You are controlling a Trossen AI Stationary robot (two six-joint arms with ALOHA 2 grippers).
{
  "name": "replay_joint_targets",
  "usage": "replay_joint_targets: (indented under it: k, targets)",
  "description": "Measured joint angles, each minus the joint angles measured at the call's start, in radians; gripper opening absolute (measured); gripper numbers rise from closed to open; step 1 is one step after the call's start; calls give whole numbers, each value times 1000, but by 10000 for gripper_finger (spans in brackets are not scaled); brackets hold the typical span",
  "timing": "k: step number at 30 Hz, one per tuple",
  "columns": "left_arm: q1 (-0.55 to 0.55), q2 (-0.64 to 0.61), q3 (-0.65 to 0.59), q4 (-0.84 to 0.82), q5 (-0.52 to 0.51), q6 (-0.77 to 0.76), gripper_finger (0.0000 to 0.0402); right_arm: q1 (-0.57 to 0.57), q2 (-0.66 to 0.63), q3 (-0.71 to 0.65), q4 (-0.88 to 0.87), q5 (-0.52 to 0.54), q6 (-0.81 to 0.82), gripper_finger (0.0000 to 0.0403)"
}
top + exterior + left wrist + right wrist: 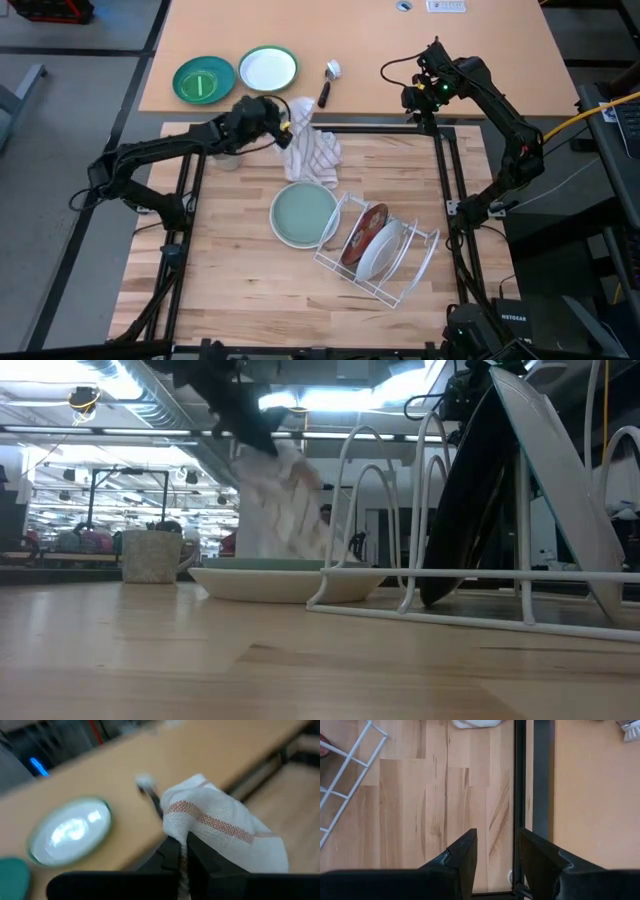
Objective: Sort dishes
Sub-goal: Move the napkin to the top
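A light blue plate (305, 213) lies flat on the table, also in the low view (280, 582). In the white wire rack (385, 255) a dark red plate (366, 230) with a black underside (470, 500) and a white plate (382, 250) stand on edge, leaning in the slots. My left gripper (290, 125) is shut on a white towel with red stripes (315, 150), just beyond the blue plate's far rim. My right gripper (425, 108) is open and empty over the table's far right edge, its fingers pointing down (495, 860). My left gripper pinches a bunched fold of the towel's upper part (176, 831) between its two fingers. The fingers come slanting down from the table's left. The towel (285, 500) hangs slack below them, its lower end down by the blue plate's far rim.
A grey mug (150, 555) stands on the table's left, partly under my left arm. On the far desk lie a green plate (203, 80), a green-rimmed white plate (268, 68) and a small brush (328, 80). A black frame (520, 780) borders the table.
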State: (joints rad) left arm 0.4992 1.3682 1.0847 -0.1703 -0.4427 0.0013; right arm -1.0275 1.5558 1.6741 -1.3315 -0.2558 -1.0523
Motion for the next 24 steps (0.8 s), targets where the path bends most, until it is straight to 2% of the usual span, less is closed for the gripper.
replay_joint_targets:
  k: [3,9,15,19,24]
  targets:
    - [11,51,0,-128,50,-27,4,0,0,0,5,0,0,145]
    - [11,191,0,-264,52,-19,17,0,0,0,6,0,0,145]
    - [11,306,0,-259,52,-20,95,0,0,0,6,0,0,145]
    - [10,327,0,-267,52,-22,147,0,0,0,7,0,0,145]
    - [7,276,0,-266,55,-72,168,0,0,0,18,0,0,145]
